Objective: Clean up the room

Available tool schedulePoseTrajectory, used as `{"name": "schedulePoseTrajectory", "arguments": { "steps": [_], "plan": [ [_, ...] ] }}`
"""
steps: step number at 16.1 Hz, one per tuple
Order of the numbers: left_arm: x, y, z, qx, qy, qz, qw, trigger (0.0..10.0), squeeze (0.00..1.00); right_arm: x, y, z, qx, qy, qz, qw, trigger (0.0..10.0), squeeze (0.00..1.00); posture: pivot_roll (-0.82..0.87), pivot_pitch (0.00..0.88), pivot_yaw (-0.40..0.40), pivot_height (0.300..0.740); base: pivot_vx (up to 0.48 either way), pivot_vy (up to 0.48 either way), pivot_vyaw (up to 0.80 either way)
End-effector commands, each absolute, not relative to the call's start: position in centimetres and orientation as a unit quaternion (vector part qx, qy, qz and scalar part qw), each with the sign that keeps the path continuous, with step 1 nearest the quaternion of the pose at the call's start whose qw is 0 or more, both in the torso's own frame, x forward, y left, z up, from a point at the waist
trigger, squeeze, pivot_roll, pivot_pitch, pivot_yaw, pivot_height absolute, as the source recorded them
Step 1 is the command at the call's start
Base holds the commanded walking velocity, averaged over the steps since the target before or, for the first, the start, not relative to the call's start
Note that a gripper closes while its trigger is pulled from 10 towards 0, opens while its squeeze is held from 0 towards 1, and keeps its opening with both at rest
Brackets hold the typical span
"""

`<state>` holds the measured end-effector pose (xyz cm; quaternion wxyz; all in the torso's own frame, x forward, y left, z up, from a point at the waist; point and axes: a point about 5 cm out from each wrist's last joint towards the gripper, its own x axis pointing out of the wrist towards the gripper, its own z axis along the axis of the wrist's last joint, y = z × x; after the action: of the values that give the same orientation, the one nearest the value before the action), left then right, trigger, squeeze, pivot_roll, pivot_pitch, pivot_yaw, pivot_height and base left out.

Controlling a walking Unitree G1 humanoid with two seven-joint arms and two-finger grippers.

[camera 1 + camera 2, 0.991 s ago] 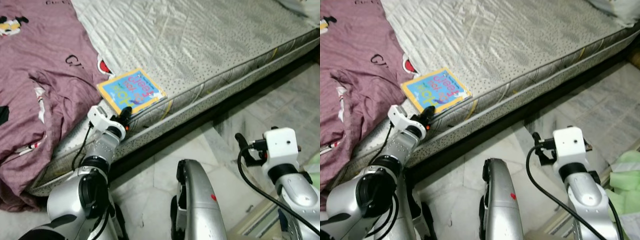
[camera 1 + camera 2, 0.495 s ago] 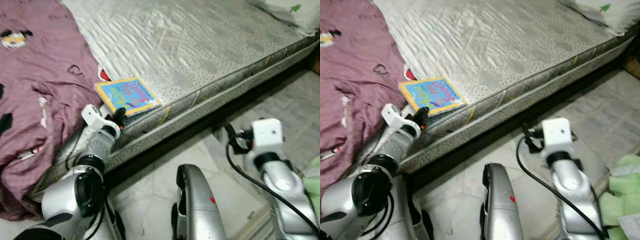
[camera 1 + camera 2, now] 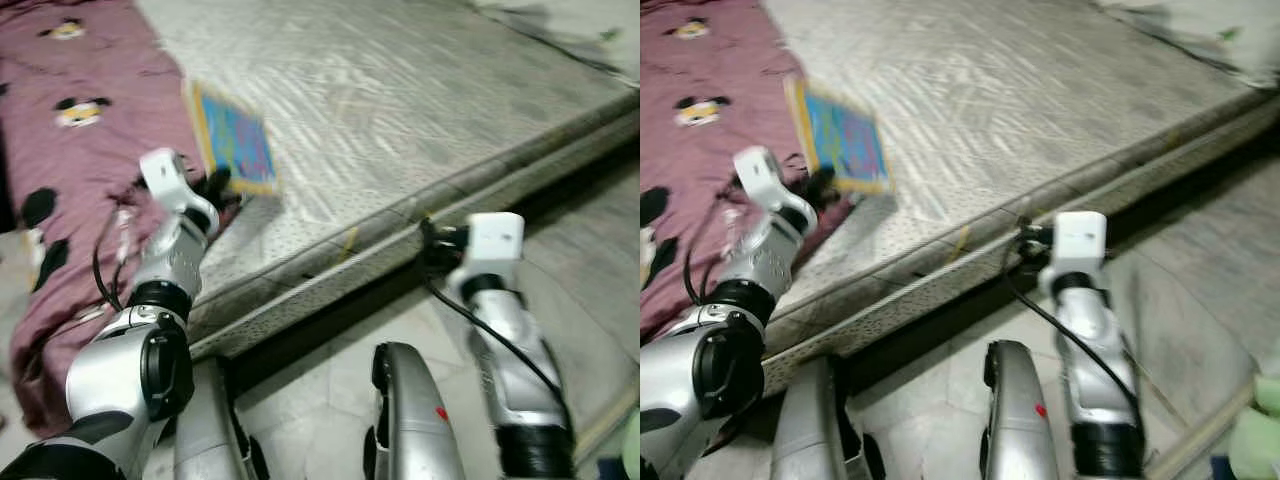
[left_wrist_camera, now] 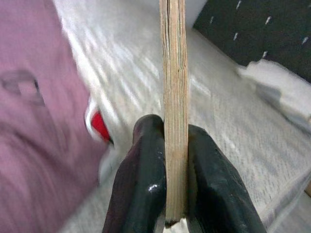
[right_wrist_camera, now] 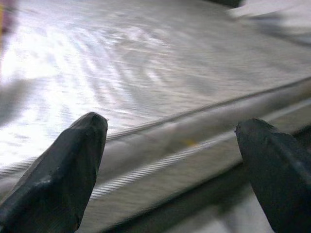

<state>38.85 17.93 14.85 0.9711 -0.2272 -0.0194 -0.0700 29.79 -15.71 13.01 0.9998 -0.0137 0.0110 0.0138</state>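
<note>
Left claw pinching a book over the bed's near edge; frames blurred.

A maroon blanket (image 3: pixel 70 140) with cartoon prints covers the mattress's (image 3: pixel 420 110) left end, its far side cut off. The left claw (image 3: pixel 213 184) pinches a thin blue-and-yellow book (image 3: pixel 235 140) by its lower edge, tilted up off the mattress beside the blanket; its cover is too smeared to read. The right claw (image 5: pixel 170 145), fingers spread wide and holding nothing, hovers by the mattress's front edge over the pale floor (image 3: pixel 310 390).

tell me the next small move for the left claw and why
Probably carry the book clear of the mattress. The left claw is pinching its edge, and the book is raised beside the maroon blanket. The right claw hangs open near the mattress edge.
</note>
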Motion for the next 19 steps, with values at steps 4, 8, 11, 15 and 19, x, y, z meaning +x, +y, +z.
{"name": "schedulePoseTrajectory", "arguments": {
  "steps": [4,8,11,15,19],
  "plan": [
    [32.6,19.7,12.1,-0.128,-0.072,-0.017,0.989,0.0,0.00,30.1,-10.9,12.3,0.051,0.009,0.079,0.995,10.0,0.00,0.07,0.000,0.033,0.526,0.000,0.000,0.00],
    [26.7,21.2,11.3,0.000,-0.054,0.023,0.998,0.0,0.00,30.4,-11.7,11.7,0.083,0.005,0.057,0.995,10.0,0.00,0.14,0.000,0.008,0.526,0.000,0.000,0.00],
    [25.6,19.4,11.9,0.055,-0.061,0.023,0.996,10.0,0.00,30.8,-12.2,11.8,0.084,-0.003,0.046,0.995,10.0,0.00,0.13,0.000,0.009,0.545,0.000,0.000,0.00],
    [26.0,16.6,12.7,0.081,-0.071,-0.025,0.994,10.0,0.00,30.9,-13.2,12.2,0.086,-0.014,0.025,0.996,10.0,0.00,0.09,0.000,0.024,0.592,0.000,0.000,0.00],
    [26.1,16.0,12.8,0.071,-0.065,-0.032,0.995,10.0,0.00,30.4,-13.4,12.0,0.090,-0.011,0.020,0.996,10.0,0.00,0.09,0.000,0.019,0.635,0.000,0.000,0.00]
  ]
}}
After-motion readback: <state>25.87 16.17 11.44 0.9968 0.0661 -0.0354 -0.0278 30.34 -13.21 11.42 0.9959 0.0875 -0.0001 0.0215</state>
